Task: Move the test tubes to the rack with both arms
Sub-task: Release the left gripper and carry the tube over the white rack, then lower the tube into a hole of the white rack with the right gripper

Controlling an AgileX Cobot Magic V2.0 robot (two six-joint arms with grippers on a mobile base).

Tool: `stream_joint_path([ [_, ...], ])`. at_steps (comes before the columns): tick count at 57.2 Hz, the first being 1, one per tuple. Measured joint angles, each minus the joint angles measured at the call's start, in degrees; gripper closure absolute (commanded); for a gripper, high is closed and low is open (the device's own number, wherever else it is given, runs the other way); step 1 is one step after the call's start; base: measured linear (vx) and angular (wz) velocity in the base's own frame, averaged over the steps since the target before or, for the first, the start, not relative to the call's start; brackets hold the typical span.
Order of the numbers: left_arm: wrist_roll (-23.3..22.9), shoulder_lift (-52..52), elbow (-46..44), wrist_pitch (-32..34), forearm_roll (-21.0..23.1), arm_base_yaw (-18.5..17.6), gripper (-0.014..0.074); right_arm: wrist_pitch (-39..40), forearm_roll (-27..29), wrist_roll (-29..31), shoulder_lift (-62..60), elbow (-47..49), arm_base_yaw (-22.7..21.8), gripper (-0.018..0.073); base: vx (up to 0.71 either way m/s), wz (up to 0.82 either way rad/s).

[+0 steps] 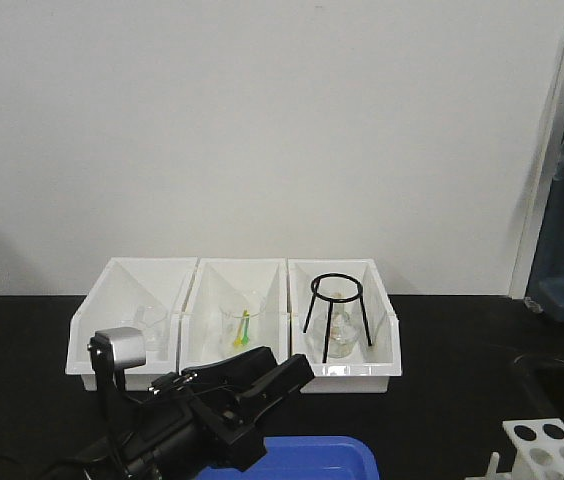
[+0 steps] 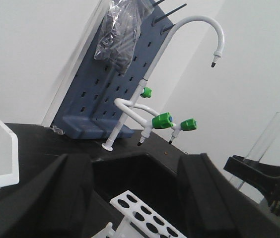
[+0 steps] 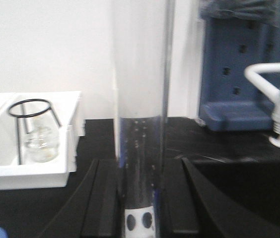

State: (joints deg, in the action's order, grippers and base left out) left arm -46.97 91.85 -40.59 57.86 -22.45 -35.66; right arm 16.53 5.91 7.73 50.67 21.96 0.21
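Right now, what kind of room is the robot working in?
Probably a science lab. There's a bendy lab tap with green knobs, a blue peg board behind it, a glass test tube, and beakers in white bins.

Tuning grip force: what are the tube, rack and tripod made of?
Tube: clear and smooth, likely glass; the wall behind shows through it.
Rack: matte white, looks like moulded plastic, with round holes in the top.
Tripod: thin black wire, probably coated metal.

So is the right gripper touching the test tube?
Touching. The right wrist view shows the test tube upright inside the right gripper, pressed against it on both sides with no gap.
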Motion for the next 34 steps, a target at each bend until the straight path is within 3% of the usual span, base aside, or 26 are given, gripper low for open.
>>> stream_joint_path([
  [4,0.00,0.00,0.00,0.00,0.00,0.00,0.0081,0.90,-7.12,-7.01,1.50,0.00,0.00,0.0567,0.00,0.00],
  [9,0.00,0.00,0.00,0.00,0.00,0.00,0.0081,1.55,-10.99,-10.94,3.00,-0.52,0.00,0.0567,0.00,0.00],
  [34,0.00,0.00,0.00,-0.05,0.00,0.00,0.0081,19.23,-11.65,-8.65,12.22,-6.68,0.00,0.0567,0.00,0.00],
])
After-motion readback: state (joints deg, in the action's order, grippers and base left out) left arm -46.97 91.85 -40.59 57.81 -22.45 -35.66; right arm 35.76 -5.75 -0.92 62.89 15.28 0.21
